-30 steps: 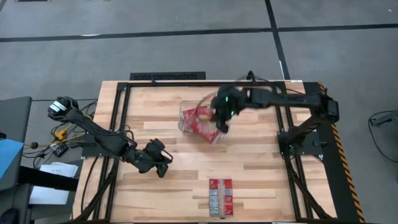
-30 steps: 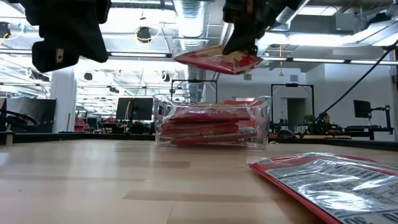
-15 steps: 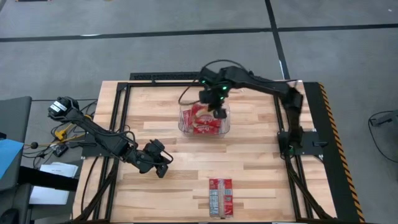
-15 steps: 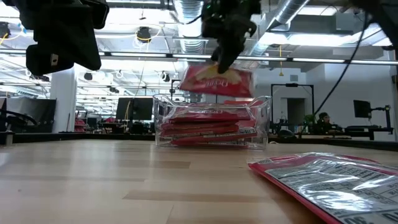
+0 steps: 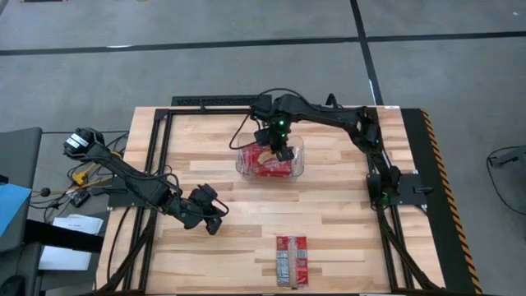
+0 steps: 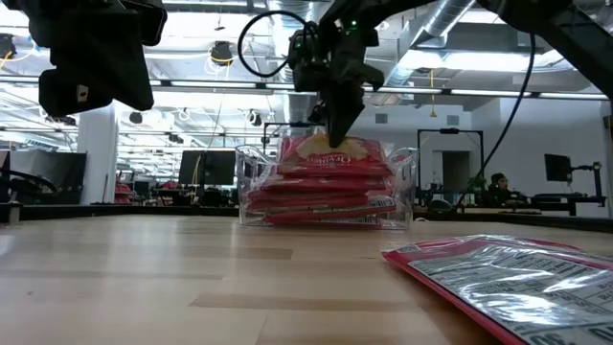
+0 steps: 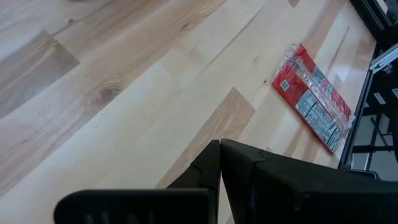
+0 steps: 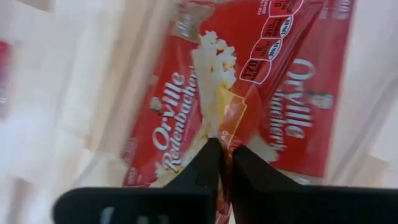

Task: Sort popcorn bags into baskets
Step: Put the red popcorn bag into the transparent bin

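The clear plastic bin stands at the table's middle-far part with a stack of red popcorn bags inside. My right gripper reaches down into the bin's top, starting to open on one red bag with a popcorn picture. Another bag lies flat near the table's near edge. My left gripper hovers shut over bare wood to the left of that bag. My right gripper is releasing the top bag from between its two fingers at an edge by the popcorn picture, coming from above and pointing down. The bag sits at the bin's rim level, its underside on the stack of bags below.
Black frame rails run along the table's left, right and far sides. Open wood lies between the bin and the lone bag. Behind the table the low view shows a room with desks and monitors.
My right gripper has moved toward the table's left and down, from above the bin's right side into its top. The held bag, lifted clear and roughly level a second ago, has come down onto the stack inside the bin.
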`<state>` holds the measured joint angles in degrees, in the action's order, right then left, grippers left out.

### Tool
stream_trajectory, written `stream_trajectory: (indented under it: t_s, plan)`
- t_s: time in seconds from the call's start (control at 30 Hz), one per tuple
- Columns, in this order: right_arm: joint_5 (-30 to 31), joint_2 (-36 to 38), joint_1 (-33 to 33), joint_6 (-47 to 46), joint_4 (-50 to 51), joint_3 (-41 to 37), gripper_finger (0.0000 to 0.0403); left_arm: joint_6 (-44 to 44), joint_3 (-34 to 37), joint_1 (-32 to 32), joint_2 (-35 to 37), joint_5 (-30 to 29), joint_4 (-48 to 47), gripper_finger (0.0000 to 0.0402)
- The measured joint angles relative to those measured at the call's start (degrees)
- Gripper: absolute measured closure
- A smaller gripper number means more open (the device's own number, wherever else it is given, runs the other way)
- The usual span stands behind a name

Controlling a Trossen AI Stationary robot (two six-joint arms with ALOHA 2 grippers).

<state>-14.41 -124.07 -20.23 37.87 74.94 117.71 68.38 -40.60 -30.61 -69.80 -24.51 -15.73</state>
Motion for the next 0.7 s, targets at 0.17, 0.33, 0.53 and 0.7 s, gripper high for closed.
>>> stream_trajectory:
  t_s: [0.17,0.33,0.53,0.7]
  plan:
    - [5.6,0.5,0.6,0.4,-1.2,0.0,0.0304,-0.2,0.0,0.0,0.0,-0.2,-0.4,0.0401]
    - [6.1,0.6,0.5,-1.7,0.6,2.9,0.0218,-1.5,0.0,0.0,0.0,-0.4,-0.4,0.0401]
    - [5.6,0.5,2.0,-7.3,5.8,12.2,0.0161,-3.6,0.0,0.0,0.0,-3.5,0.3,0.0401]
    - [4.9,6.7,2.7,-14.7,8.6,13.7,0.0169,-17.7,0.0,2.3,-4.5,-4.0,13.8,0.0401]
